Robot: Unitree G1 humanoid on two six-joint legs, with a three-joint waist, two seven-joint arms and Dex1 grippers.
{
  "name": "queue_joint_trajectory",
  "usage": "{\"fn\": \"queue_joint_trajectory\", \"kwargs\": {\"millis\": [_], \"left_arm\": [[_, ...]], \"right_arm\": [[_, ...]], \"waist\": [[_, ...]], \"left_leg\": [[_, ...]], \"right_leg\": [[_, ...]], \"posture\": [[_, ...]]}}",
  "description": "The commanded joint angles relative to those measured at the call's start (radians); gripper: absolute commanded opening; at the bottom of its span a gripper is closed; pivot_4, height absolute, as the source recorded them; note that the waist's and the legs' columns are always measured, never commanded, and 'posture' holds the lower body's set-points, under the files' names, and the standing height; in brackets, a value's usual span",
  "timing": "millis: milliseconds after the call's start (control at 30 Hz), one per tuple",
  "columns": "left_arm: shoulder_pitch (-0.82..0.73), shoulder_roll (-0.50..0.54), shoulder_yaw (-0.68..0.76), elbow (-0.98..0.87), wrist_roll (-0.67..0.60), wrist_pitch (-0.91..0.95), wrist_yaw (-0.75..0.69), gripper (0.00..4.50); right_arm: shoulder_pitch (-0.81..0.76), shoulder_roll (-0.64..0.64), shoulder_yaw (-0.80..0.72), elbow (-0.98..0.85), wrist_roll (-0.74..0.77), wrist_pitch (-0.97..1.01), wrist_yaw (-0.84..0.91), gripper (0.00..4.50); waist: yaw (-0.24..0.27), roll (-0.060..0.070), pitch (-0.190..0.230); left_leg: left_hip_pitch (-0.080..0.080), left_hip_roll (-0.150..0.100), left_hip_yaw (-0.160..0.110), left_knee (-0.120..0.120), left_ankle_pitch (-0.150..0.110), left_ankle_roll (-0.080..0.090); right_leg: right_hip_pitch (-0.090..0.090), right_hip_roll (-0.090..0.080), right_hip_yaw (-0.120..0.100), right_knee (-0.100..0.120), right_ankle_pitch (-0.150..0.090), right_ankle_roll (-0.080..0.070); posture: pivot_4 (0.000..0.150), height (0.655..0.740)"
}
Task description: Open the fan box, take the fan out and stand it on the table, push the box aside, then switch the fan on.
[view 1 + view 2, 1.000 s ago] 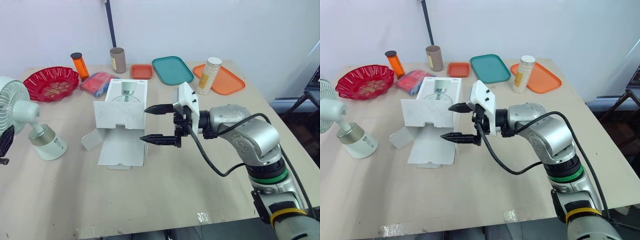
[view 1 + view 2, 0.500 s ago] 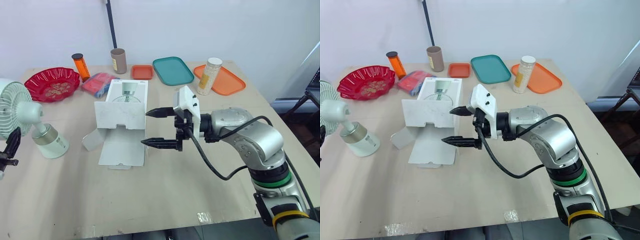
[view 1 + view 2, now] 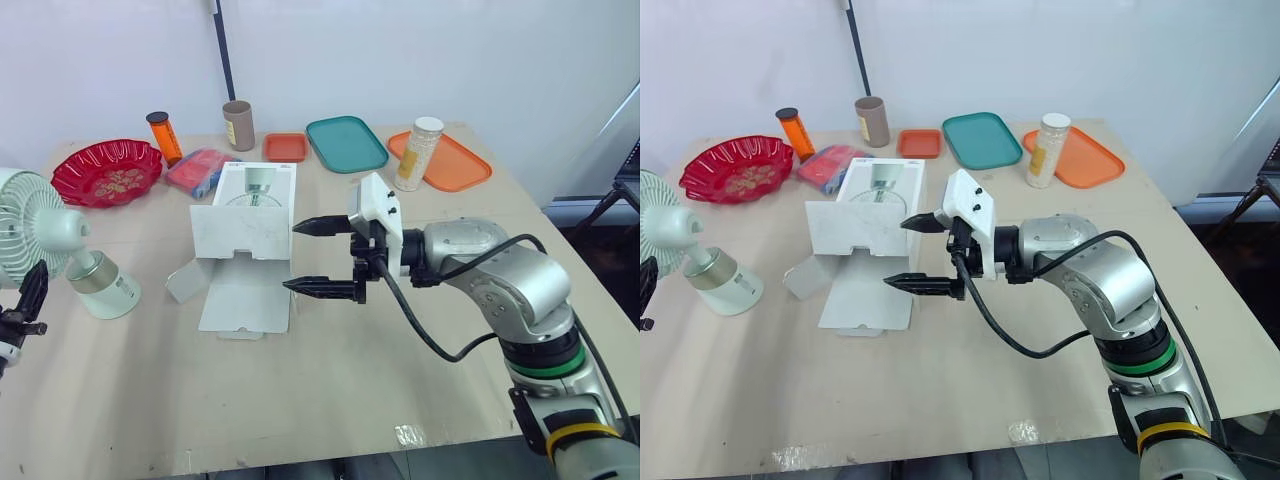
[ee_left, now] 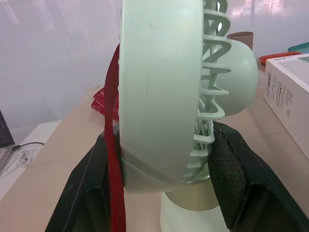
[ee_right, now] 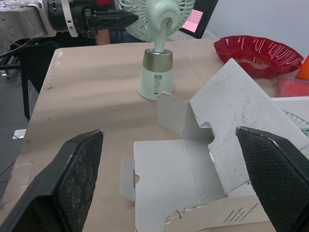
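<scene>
Status: box (image 3: 245, 235) open; fan (image 3: 52, 228) upright on table (image 3: 330, 380), well left of box. R gripper (image 3: 290, 257) wide open, empty, at box's right edge. L gripper (image 3: 28, 300) partly closed, gripping fan by its head. You still need to push box aside, switch fan on.

You have nothing legible to log here: the fine print lines on the side of the fan box (image 4: 289, 92), the small dark label on the base of the fan (image 5: 155, 72) and the yellowish label on the cardboard tube (image 3: 238, 124) are all too small to read.
</scene>
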Motion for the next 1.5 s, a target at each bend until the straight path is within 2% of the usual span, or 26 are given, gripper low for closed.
{"fn": "queue_joint_trajectory", "kwargs": {"millis": [33, 733, 1400, 1467, 1500], "left_arm": [[-0.001, -0.012, -0.041, 0.026, -0.002, 0.031, 0.008, 1.98], [-0.038, -0.051, -0.075, 0.030, -0.079, 0.091, 0.065, 1.98], [-0.024, -0.071, -0.089, 0.022, -0.100, 0.092, 0.080, 1.98], [-0.022, -0.069, -0.086, 0.021, -0.102, 0.091, 0.080, 2.99], [-0.022, -0.068, -0.086, 0.020, -0.103, 0.091, 0.080, 3.25]], "right_arm": [[0.001, -0.010, -0.036, -0.048, 0.016, 0.003, -0.007, 4.50], [0.007, -0.007, -0.037, -0.056, 0.021, 0.009, -0.024, 4.50], [0.009, 0.005, -0.037, -0.063, 0.024, 0.008, -0.033, 4.50], [0.010, 0.005, -0.035, -0.063, 0.023, 0.006, -0.032, 4.50], [0.010, 0.005, -0.035, -0.062, 0.022, 0.006, -0.031, 4.50]], "waist": [[0.000, 0.001, -0.001], [0.007, 0.006, -0.004], [0.009, 0.009, -0.006], [0.009, 0.009, -0.006], [0.008, 0.009, -0.006]], "left_leg": [[0.001, 0.000, 0.000, 0.000, 0.000, 0.000], [0.004, -0.001, -0.001, 0.000, 0.000, 0.000], [0.004, -0.002, -0.003, 0.000, 0.000, 0.000], [0.005, -0.002, -0.003, 0.000, 0.000, 0.000], [0.005, -0.002, -0.003, 0.000, 0.000, 0.000]], "right_leg": [[0.001, 0.000, 0.000, 0.000, 0.000, 0.000], [0.004, 0.000, 0.000, 0.000, 0.000, 0.001], [0.006, 0.000, 0.000, -0.001, -0.001, 0.002], [0.006, 0.000, 0.000, -0.001, -0.001, 0.002], [0.006, 0.000, 0.000, -0.001, -0.001, 0.002]], "posture": [[0.150, 0.7400], [0.150, 0.7400], [0.150, 0.7400], [0.150, 0.7400], [0.150, 0.7400]]}}
